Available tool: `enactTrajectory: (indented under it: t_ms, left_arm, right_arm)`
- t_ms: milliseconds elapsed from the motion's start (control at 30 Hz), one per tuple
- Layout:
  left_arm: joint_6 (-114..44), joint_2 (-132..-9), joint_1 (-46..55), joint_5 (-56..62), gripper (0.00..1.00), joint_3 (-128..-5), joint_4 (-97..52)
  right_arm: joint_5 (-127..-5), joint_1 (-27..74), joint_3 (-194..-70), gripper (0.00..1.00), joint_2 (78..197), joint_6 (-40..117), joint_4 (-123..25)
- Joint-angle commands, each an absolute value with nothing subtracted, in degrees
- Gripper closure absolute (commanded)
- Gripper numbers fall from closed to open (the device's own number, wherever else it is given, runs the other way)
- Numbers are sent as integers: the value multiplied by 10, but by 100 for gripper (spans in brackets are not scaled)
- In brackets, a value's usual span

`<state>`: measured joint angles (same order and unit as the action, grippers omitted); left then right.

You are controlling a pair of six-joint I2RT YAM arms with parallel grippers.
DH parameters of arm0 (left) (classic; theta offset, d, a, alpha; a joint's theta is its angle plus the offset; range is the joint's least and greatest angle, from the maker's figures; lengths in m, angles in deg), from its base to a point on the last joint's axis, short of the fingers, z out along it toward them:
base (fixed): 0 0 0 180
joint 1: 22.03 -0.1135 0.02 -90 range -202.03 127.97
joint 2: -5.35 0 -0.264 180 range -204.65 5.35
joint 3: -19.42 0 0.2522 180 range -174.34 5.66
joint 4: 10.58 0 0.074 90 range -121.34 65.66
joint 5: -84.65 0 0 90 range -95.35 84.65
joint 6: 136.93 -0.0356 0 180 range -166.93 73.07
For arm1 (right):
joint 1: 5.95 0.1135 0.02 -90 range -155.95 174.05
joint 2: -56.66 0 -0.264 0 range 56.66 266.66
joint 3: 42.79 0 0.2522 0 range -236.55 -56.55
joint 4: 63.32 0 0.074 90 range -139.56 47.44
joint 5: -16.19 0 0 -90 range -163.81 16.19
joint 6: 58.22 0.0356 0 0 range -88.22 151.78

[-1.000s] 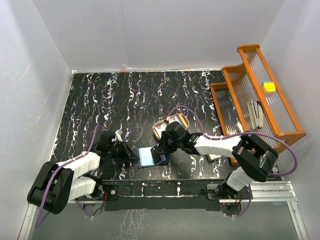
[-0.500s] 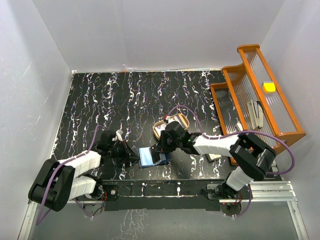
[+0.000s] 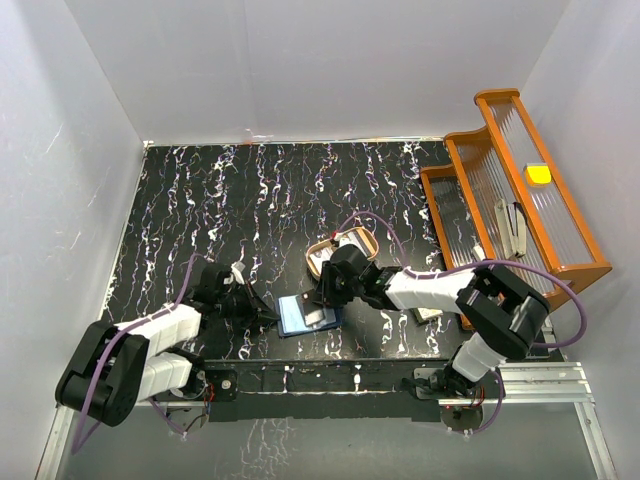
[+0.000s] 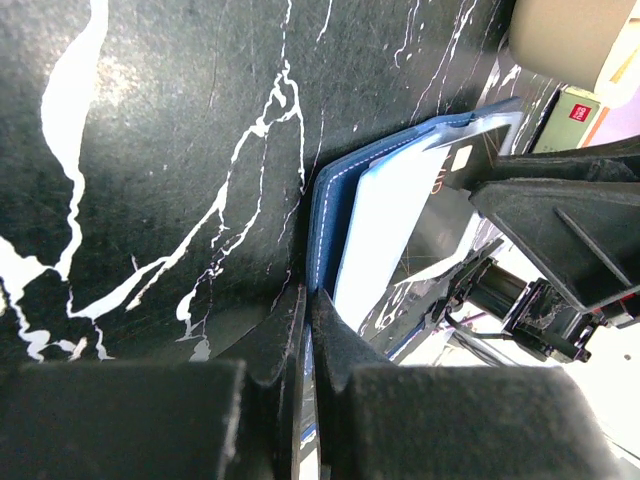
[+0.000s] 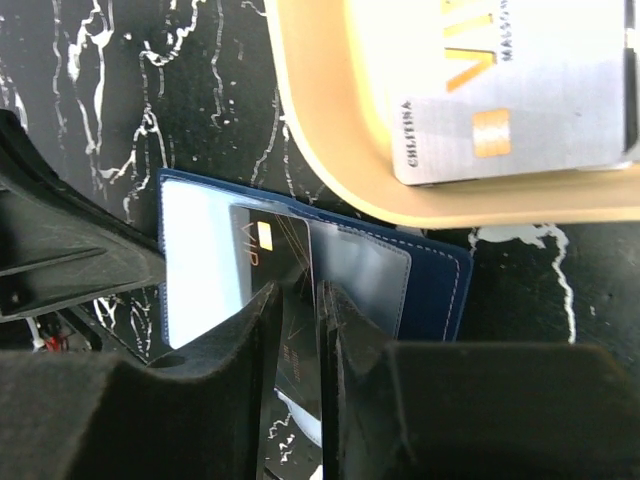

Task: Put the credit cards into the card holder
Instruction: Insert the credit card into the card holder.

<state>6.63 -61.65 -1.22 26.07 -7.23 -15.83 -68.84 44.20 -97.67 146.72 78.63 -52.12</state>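
Navy card holder (image 3: 305,316) lies open on the table (image 3: 200,200), left gripper (image 4: 308,300) pinching its edge. My right gripper (image 5: 302,300) sits slightly spread over the dark credit card (image 5: 265,250) on its pale inside. If that pinch slips, I expect the card skews and misses the pocket.

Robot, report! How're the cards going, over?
Left gripper: jaws shut on edge of navy-blue folding card holder. Right gripper: jaws straddle black plastic card over holder, grip unclear. Nothing blocking.
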Motion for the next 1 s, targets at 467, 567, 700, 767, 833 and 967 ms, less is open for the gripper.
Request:
enactTrajectory:
  t_ms: [467,567,700,767,833,967]
  left_arm:
    - [72,-596,-10,258,100,-58,-179]
    - [73,-599,-9,259,100,-58,-175]
    - [75,-606,-9,264,100,-54,-160]
    - [75,-610,-9,266,100,-54,-156]
    - [72,-614,-9,267,100,-56,-157]
    - [68,-615,-9,266,100,-60,-159]
  right_arm:
    - [-708,461,-973,84,1457,803,-525]
    - [-714,471,-974,84,1459,821,-530]
    - [-713,485,-977,84,1469,833,-544]
    - [-710,488,-985,84,1477,834,-544]
    - [-710,490,-990,84,1480,832,-545]
    - [-705,495,-991,84,1476,831,-563]
